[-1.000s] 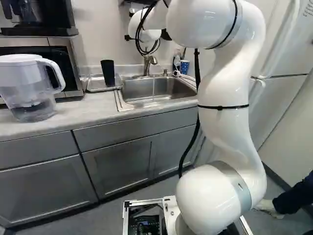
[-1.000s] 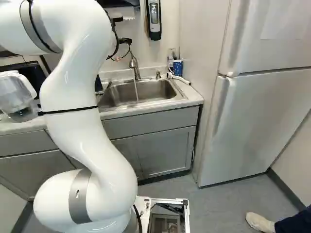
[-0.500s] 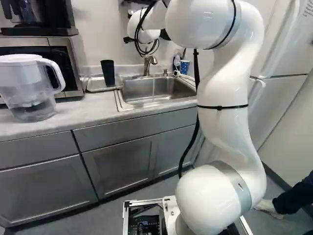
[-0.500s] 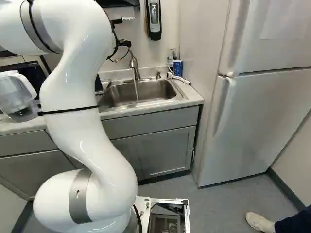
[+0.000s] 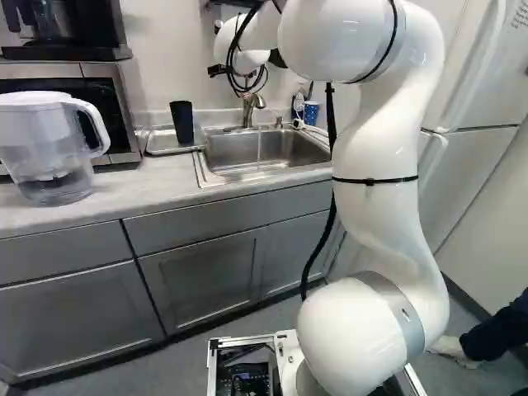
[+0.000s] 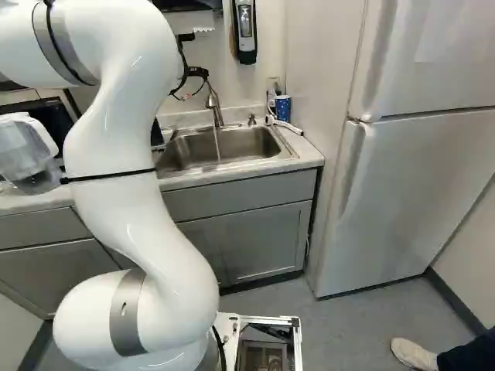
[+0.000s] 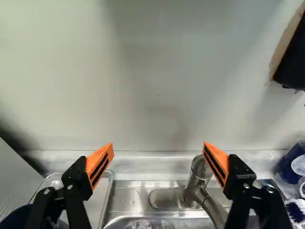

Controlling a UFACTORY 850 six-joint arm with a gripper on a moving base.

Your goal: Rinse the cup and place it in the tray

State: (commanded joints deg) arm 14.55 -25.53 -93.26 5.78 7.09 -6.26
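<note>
A black cup (image 5: 182, 122) stands upright on the tray (image 5: 158, 151), beside the sink (image 5: 264, 153) in the left base view. Water runs from the faucet (image 6: 213, 100) into the basin. In the wrist view my gripper (image 7: 158, 149) is open, nothing between its fingers, facing the wall above the sink's back edge. The faucet (image 7: 198, 174) is close to one finger; the tray (image 7: 101, 193) lies by the other, with the cup's dark rim (image 7: 16, 217) partly visible beyond that finger. The base views hide the fingers behind the wrist.
A water pitcher (image 5: 49, 148) and a microwave (image 5: 124, 115) stand on the counter left of the tray. A blue cup (image 6: 283, 107) is at the sink's far corner. The fridge (image 6: 410, 178) rises to the right, with a person's foot (image 6: 414, 353) on the floor nearby.
My wrist has shifted slightly to the left in the left base view, its black fitting turning a little. The base, the black cup and the tray have stayed put.
</note>
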